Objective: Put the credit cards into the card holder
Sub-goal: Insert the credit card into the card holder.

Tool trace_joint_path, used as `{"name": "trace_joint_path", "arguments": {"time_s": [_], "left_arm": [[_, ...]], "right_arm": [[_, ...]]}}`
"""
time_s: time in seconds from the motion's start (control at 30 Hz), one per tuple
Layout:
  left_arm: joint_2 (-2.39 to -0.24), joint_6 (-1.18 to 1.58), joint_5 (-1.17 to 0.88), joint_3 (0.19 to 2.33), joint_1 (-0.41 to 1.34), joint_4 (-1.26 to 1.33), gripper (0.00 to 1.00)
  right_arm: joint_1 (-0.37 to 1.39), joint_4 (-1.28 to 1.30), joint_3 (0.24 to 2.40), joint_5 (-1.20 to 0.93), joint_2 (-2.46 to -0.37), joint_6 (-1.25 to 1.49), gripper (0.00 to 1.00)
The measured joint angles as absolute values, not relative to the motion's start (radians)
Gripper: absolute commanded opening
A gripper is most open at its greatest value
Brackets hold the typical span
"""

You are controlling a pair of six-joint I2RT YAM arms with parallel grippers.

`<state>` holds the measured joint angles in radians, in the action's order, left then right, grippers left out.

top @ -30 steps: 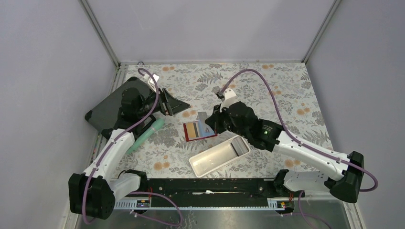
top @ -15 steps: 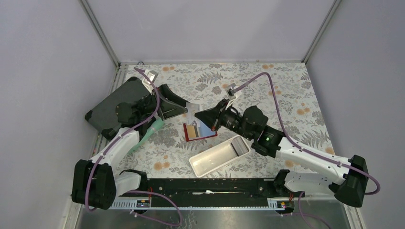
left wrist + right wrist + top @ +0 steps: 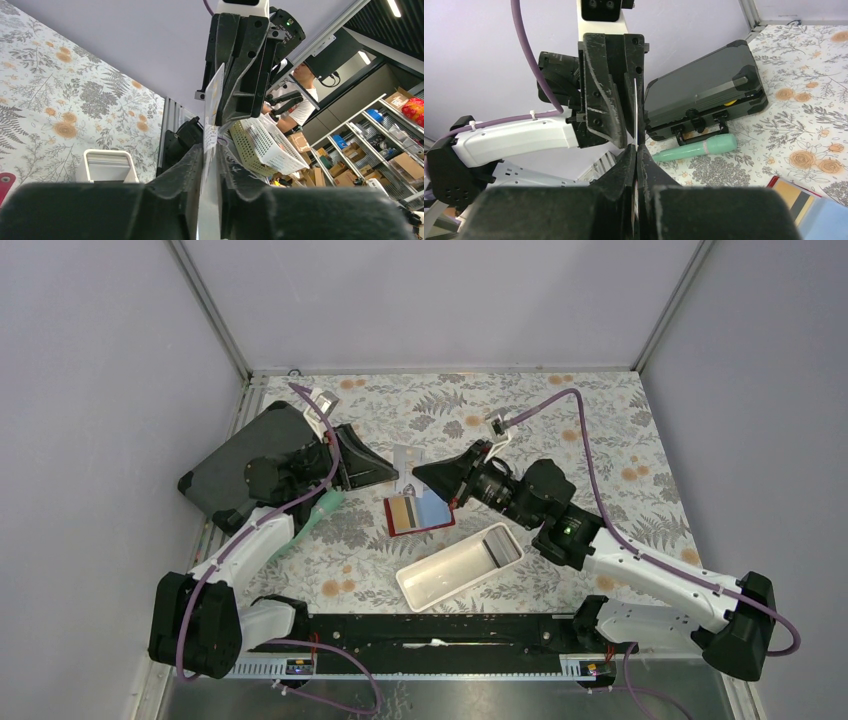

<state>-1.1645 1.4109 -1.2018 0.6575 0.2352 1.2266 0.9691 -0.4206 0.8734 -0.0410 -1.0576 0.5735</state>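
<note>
Left pincer moved in; it is closing on the one card right pincer clamps above floral tabletop, wallet at 6 o'clock, grey walls.

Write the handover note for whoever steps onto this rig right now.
Grippers: the left gripper is closing its jaws on the same credit card that the right gripper has its jaws shut on, tip to tip above the table.
Things: the card holder lies open below them, with a yellow-brown card and a light blue card on it; whether they are tucked in, I cannot tell.
Done: one card lifted.
Left: one gripper releases, and the other brings the card to the holder.
</note>
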Motion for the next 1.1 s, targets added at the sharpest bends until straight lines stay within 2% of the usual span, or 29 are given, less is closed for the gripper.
{"name": "trace_joint_path", "arguments": {"time_s": [0.1, 0.3, 0.33, 0.43, 0.5, 0.63, 0.7, 0.8, 0.9, 1.1], "left_arm": [[-1.165, 1.408, -1.202, 0.657, 0.237, 1.222, 0.0], [-1.165, 1.382, -1.203, 0.657, 0.239, 1.194, 0.0], [-1.165, 1.375, -1.202, 0.657, 0.238, 1.184, 0.0], [-1.164, 1.315, -1.195, 0.658, 0.235, 1.11, 0.0], [-1.148, 1.216, -1.182, 0.672, 0.238, 0.955, 0.0], [-1.105, 0.905, -1.084, 0.764, 0.255, 0.474, 0.0], [-1.093, 0.804, -1.016, 0.791, 0.255, 0.329, 0.0], [-1.104, 0.733, -0.939, 0.793, 0.255, 0.2, 0.0], [-1.164, 0.714, -0.873, 0.793, 0.255, 0.118, 0.0], [-1.266, 0.725, -0.778, 0.77, 0.255, 0.037, 0.0]], "right_arm": [[0.965, -0.424, 0.873, -0.052, -1.058, 0.583, 0.0], [0.947, -0.412, 0.877, -0.066, -1.069, 0.59, 0.0], [0.945, -0.402, 0.883, -0.067, -1.072, 0.59, 0.05], [0.938, -0.339, 0.919, -0.054, -1.091, 0.579, 0.35], [0.932, -0.275, 0.949, -0.016, -1.115, 0.559, 0.54], [0.903, -0.148, 0.981, 0.052, -1.167, 0.519, 0.71], [0.871, -0.088, 0.982, 0.07, -1.183, 0.509, 0.78], [0.809, -0.011, 0.983, 0.087, -1.208, 0.495, 0.83], [0.749, 0.045, 0.983, 0.094, -1.24, 0.482, 0.84], [0.67, 0.104, 0.981, 0.085, -1.349, 0.459, 0.73]]}}
